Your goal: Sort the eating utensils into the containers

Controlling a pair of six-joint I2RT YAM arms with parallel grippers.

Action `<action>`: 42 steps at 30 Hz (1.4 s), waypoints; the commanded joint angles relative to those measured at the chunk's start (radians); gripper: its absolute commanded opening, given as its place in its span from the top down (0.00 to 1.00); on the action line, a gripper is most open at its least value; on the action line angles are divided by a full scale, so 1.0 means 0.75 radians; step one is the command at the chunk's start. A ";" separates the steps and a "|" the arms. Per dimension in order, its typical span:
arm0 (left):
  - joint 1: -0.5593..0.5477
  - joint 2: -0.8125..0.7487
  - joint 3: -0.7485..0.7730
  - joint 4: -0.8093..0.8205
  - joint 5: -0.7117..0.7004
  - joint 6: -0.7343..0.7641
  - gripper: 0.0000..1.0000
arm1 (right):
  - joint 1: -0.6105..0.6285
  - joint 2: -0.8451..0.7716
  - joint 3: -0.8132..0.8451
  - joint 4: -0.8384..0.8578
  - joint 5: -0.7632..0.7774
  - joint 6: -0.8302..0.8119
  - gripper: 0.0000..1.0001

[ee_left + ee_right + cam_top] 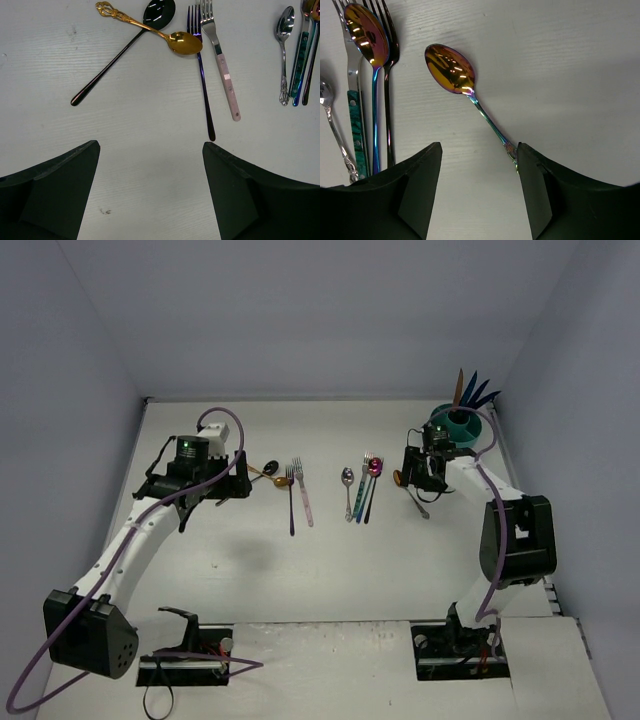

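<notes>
Risk on the right: right pincer [479, 150], open and empty, straddles only the tail of the iridescent spoon [450, 67] lying flat and diagonal on the counter [330, 570], so closing there may pivot it or slip off. Teal caddy [462, 425] sits just beyond that arm, knives [475, 390] sticking up, easy to clip on the lift. Left pincer [150, 145], also open and empty, faces crossed gold spoon [184, 42] and black spoon [112, 62]; pulling one likely drags the other.

arms [130, 535]: white links, black joints | cable [228, 420]: purple, looping | fingers [55, 195]: black, wedge-shaped | led [186, 448]: green
</notes>
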 commanded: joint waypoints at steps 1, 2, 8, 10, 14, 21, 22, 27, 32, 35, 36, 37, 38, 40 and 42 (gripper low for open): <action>0.001 -0.008 0.058 0.031 0.021 -0.016 0.18 | -0.013 0.081 0.093 0.003 0.003 -0.076 0.45; 0.000 -0.007 0.059 0.030 0.024 -0.016 0.18 | -0.014 0.099 0.100 0.001 0.006 -0.086 0.46; 0.001 -0.008 0.061 0.029 0.034 -0.016 0.18 | -0.013 0.183 0.133 0.003 0.004 -0.133 0.49; 0.002 -0.010 0.063 0.029 0.035 -0.016 0.19 | -0.014 0.202 0.140 0.001 -0.002 -0.146 0.49; 0.003 -0.010 0.063 0.029 0.036 -0.016 0.18 | -0.013 0.239 0.161 0.003 -0.015 -0.173 0.52; 0.001 -0.008 0.063 0.031 0.034 -0.016 0.18 | 0.021 0.294 0.201 0.003 -0.018 -0.180 0.65; 0.001 -0.008 0.063 0.029 0.034 -0.016 0.18 | 0.025 0.297 0.205 0.003 -0.015 -0.180 0.66; 0.001 -0.003 0.063 0.027 0.034 -0.016 0.18 | 0.054 0.320 0.219 0.003 -0.009 -0.180 0.85; 0.002 -0.003 0.060 0.028 0.030 -0.016 0.18 | 0.076 0.297 0.245 0.003 -0.011 -0.180 1.00; 0.002 0.000 0.061 0.027 0.032 -0.018 0.19 | 0.081 0.242 0.282 0.004 0.005 -0.189 1.00; 0.002 0.000 0.062 0.026 0.033 -0.018 0.18 | 0.081 0.222 0.298 0.005 0.024 -0.194 1.00; 0.001 -0.001 0.062 0.025 0.034 -0.018 0.18 | 0.081 0.208 0.315 0.005 0.044 -0.198 1.00; 0.001 -0.002 0.061 0.026 0.033 -0.018 0.18 | 0.080 0.194 0.340 0.006 0.059 -0.206 1.00; 0.001 -0.005 0.063 0.027 0.033 -0.018 0.18 | 0.081 0.166 0.413 0.018 0.130 -0.228 1.00; 0.001 -0.009 0.063 0.027 0.034 -0.018 0.18 | 0.078 0.147 0.471 0.045 0.187 -0.247 1.00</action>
